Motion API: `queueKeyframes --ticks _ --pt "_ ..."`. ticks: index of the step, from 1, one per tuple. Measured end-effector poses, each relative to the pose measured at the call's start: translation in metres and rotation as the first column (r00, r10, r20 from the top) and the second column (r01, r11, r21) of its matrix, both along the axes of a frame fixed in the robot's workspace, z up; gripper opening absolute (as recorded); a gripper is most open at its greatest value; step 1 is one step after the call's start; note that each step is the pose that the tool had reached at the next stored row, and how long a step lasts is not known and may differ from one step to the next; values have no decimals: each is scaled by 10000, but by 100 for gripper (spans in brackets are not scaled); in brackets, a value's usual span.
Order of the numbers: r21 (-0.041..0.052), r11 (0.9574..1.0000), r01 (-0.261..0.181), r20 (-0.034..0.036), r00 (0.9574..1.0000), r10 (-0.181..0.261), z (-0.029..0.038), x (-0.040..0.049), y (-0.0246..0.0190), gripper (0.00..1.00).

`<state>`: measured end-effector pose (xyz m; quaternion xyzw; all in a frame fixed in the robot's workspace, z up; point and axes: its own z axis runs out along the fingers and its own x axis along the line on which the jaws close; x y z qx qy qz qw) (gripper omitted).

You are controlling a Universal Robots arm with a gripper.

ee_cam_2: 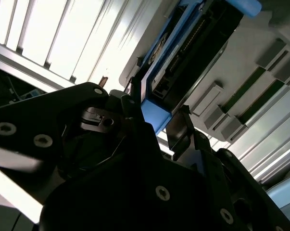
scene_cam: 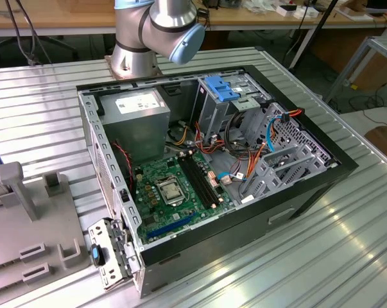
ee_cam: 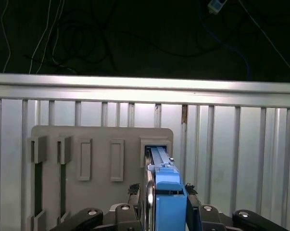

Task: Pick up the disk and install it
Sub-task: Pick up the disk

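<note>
**Item 1 — disk** (ee_cam: 168, 204): stands on edge in the end pocket of the grey holder plate (ee_cam: 101, 139), blue frame end toward the pincer. The far end sits down in the pocket, so it reads as not lifted.

**Item 2 — pincer** (ee_cam: 162, 190): at the disk's blue end, w/ the frame lying inside its span in both wrist views. Clamped on it or just standing round it — you can't tell from these views, so treat the hold as unconfirmed.

**Item 3 — holder plate:** lies flat on the ribbed metal bench (ee_cam: 231, 144). Several other pockets sit beside the disk's.

**Item 4 — PC case** (scene_cam: 309, 192): open side up on the same bench, right next to the holder, which lies to the exterior view's left of it. Inside are a green motherboard (scene_cam: 174, 186) and a grey drive cage (scene_cam: 280, 163). The arm (scene_cam: 161, 29) rises from behind the case.

**Step in hand (judged):** pick-up, grasp stage. Install hasn't begun, since the disk is in the holder, not the case.

**Next move calls for (judged):**
- Make sure of a firm clamp on the blue frame before the lift.
- Pull in line w/ the pocket. It looks a close fit, and a skewed pull could bind the disk or drag the plate.
</note>
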<state>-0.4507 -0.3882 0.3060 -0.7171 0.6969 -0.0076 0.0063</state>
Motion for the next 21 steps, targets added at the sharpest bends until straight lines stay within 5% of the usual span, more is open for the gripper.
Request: queueKeyframes --ticks 21 --pt "1 10000 27 3 10000 -27 7 -4 1 47"
